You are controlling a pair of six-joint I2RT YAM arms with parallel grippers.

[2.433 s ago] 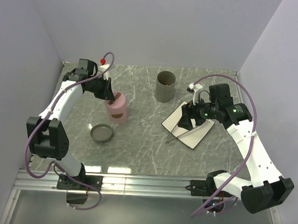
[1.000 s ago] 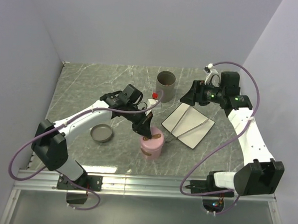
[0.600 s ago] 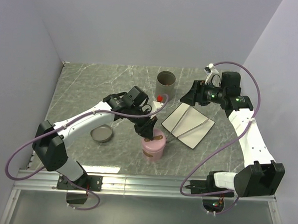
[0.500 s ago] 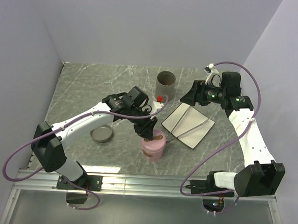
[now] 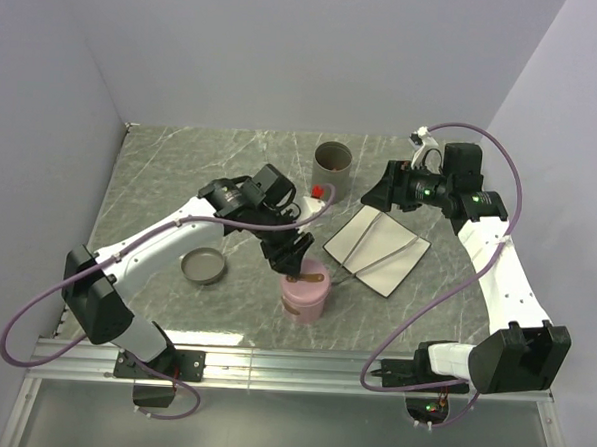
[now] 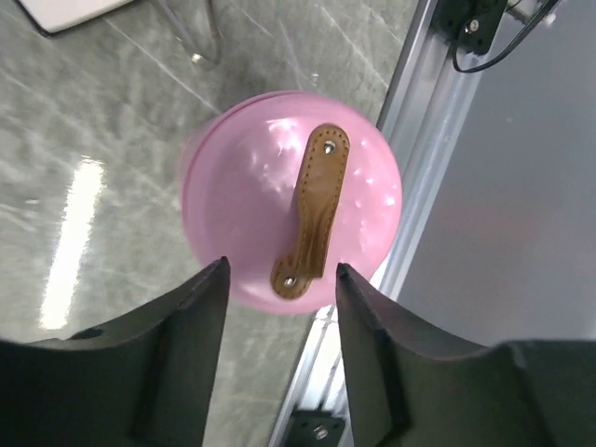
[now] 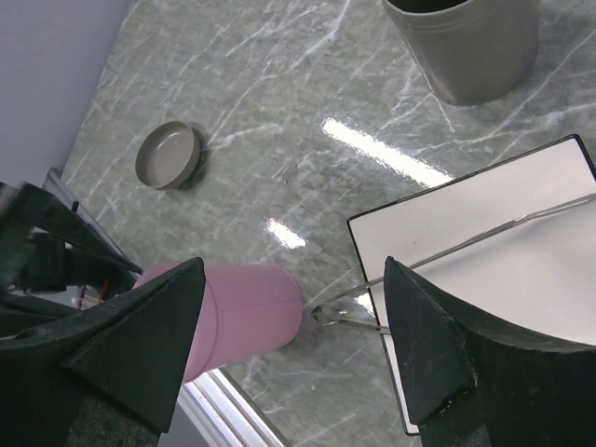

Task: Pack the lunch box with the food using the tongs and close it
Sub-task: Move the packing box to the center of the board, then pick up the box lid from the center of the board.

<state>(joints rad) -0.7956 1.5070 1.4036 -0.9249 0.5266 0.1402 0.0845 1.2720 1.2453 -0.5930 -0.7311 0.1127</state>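
Observation:
The pink round lunch box (image 5: 305, 296) stands near the table's front edge, with its lid and brown strap handle (image 6: 312, 207) on. My left gripper (image 5: 295, 251) hangs just above it, open, its jaws apart on either side of the strap's near end and touching nothing; the left wrist view shows the left gripper (image 6: 281, 270) over the lunch box (image 6: 242, 214). The slim metal tongs (image 5: 379, 258) lie across the white square plate (image 5: 363, 237). My right gripper (image 5: 377, 193) is open and empty, above the plate's far corner. The food is hidden.
A grey cup (image 5: 332, 171) stands at the back centre. A small grey dish (image 5: 203, 267) lies left of the lunch box. The right wrist view shows the tongs (image 7: 447, 251), plate (image 7: 503, 279), cup (image 7: 461, 47) and dish (image 7: 168, 155). The metal rail (image 5: 291, 363) borders the front.
My left gripper carried the lunch box from the back left to the front centre, then opened and let go of its strap. The right arm has stayed still for the last second.

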